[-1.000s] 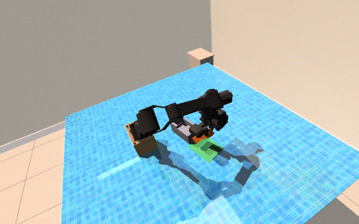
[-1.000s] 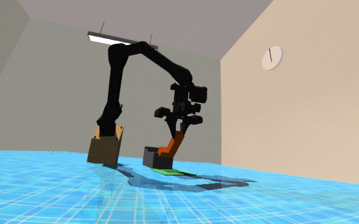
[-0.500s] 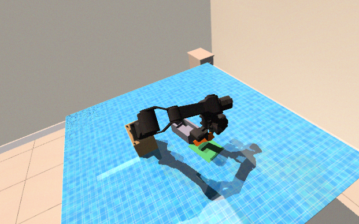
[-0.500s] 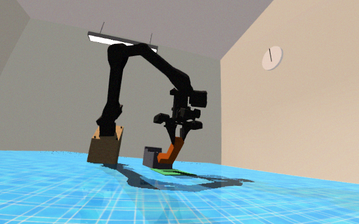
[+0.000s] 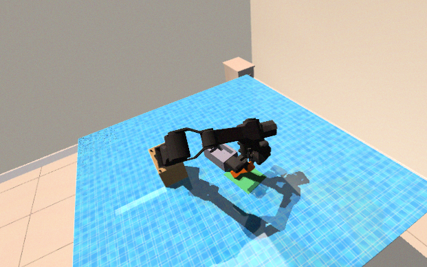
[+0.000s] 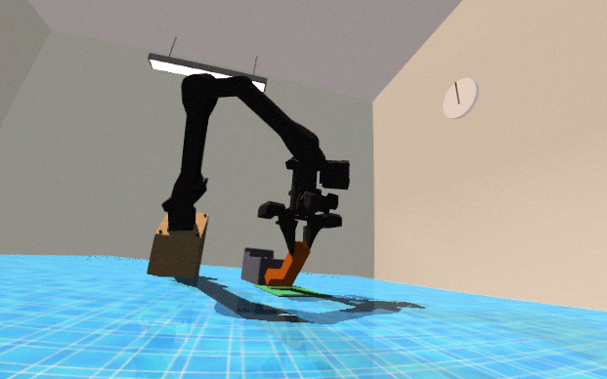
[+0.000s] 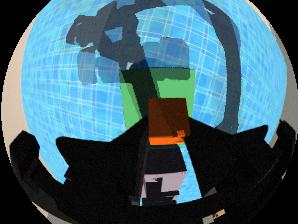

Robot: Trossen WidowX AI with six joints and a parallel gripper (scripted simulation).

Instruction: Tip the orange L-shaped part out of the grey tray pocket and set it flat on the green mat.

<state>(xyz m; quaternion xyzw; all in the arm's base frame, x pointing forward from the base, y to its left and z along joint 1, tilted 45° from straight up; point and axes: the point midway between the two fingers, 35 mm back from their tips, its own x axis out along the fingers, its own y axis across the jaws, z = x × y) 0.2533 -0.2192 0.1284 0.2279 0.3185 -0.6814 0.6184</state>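
The orange L-shaped part (image 5: 239, 173) (image 6: 296, 266) (image 7: 169, 117) is out of the tray and steeply tilted. My gripper (image 6: 301, 246) is shut on its raised end. In the exterior view its L-shaped end points down and toward the tray, low over the green mat (image 5: 239, 184) (image 6: 270, 290) (image 7: 181, 86). I cannot tell whether it touches the mat. The grey tray (image 5: 214, 159) (image 6: 252, 266) (image 7: 174, 176) stands beside the mat, on the arm base's side. In the wrist view the part's raised end hides some of the mat.
The arm's wooden base block (image 5: 176, 175) (image 6: 176, 255) stands to the left of the tray. The tray's raised walls are close to the part and the fingers. The arm's shadow falls across the mat and the blue table top (image 5: 141, 234) (image 6: 113, 332).
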